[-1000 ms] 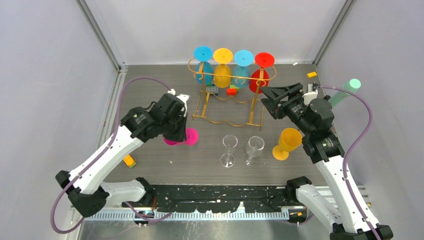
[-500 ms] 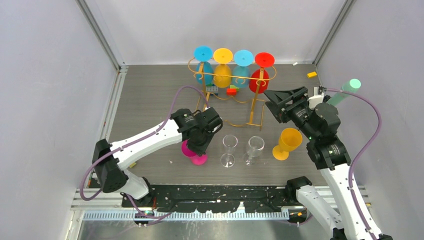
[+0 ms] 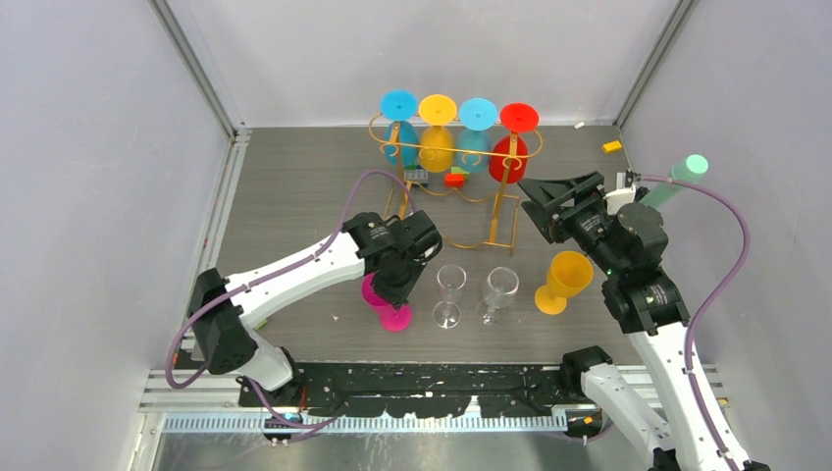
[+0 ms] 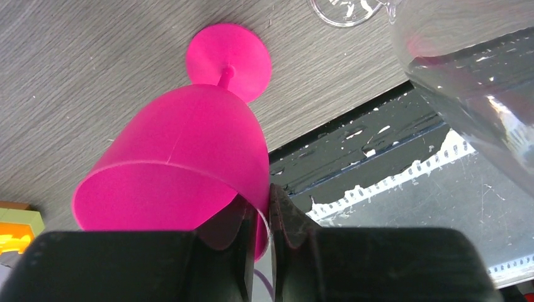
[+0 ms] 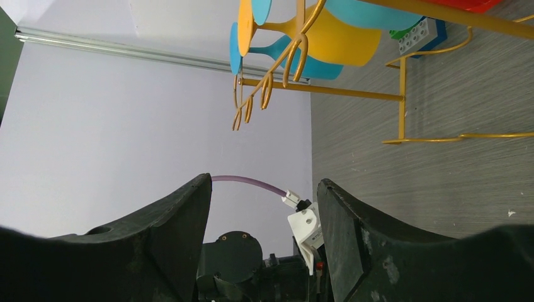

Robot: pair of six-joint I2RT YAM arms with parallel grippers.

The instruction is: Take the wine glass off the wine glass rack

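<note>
The left gripper (image 4: pixel 269 217) pinches the rim of a pink wine glass (image 4: pixel 182 157), which tilts in front of the wine glass rack (image 3: pixel 495 211), its foot apparently on the table (image 3: pixel 294 196). Right of it stand a clear flute (image 3: pixel 448 292) and a clear wine glass (image 3: pixel 499 291). Four coloured wine glasses (image 3: pixel 437 147) hang on the rack. Right of the rack, the right gripper (image 5: pixel 261 182) gapes empty, behind a yellow goblet (image 3: pixel 566 277).

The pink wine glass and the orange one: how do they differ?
The pink wine glass is pinched at its rim by the left gripper; the orange wine glass stands free, touched by nothing. The pink one is left of the two clear glasses, the orange one right of them. Both are opaque, stemmed and off the wine glass rack.
</note>
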